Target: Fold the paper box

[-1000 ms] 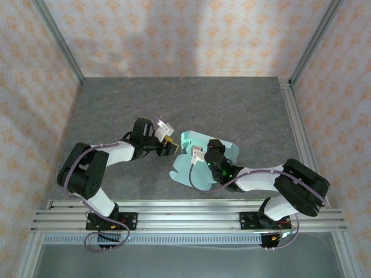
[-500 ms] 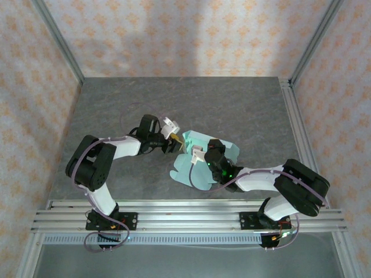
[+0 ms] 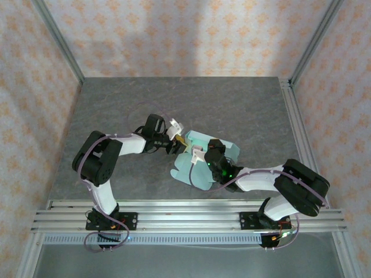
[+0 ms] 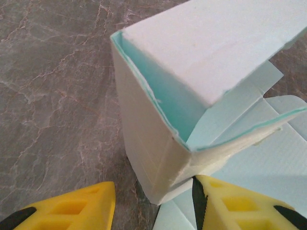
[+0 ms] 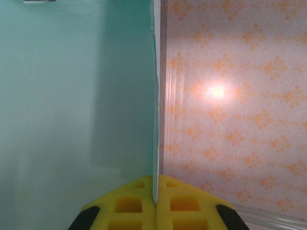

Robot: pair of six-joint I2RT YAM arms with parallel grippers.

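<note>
The paper box (image 3: pixel 197 169) is pale mint card, partly folded, lying mid-table with one wall raised. My right gripper (image 3: pixel 201 155) is shut on the edge of a card panel (image 5: pixel 76 96), which stands edge-on between the yellow fingertips (image 5: pixel 139 203). My left gripper (image 3: pixel 180 140) is at the box's far left corner. In the left wrist view that raised corner (image 4: pixel 158 158) stands between the two yellow fingers (image 4: pixel 72 211), which are apart. The right-hand finger touches the box's lower edge, while the left-hand one stays clear of it. My left gripper (image 4: pixel 153 206) is open.
The grey marbled tabletop (image 3: pixel 243 110) is bounded by aluminium posts and a rail (image 3: pixel 295 121) on the right. Patterned walls (image 3: pixel 191 35) close in the back and sides. A flat flap of the box (image 4: pixel 283 158) lies on the table beside the raised corner.
My left gripper has moved right, from a short way off up to the box's far left corner. The right arm and the box have stayed put.
</note>
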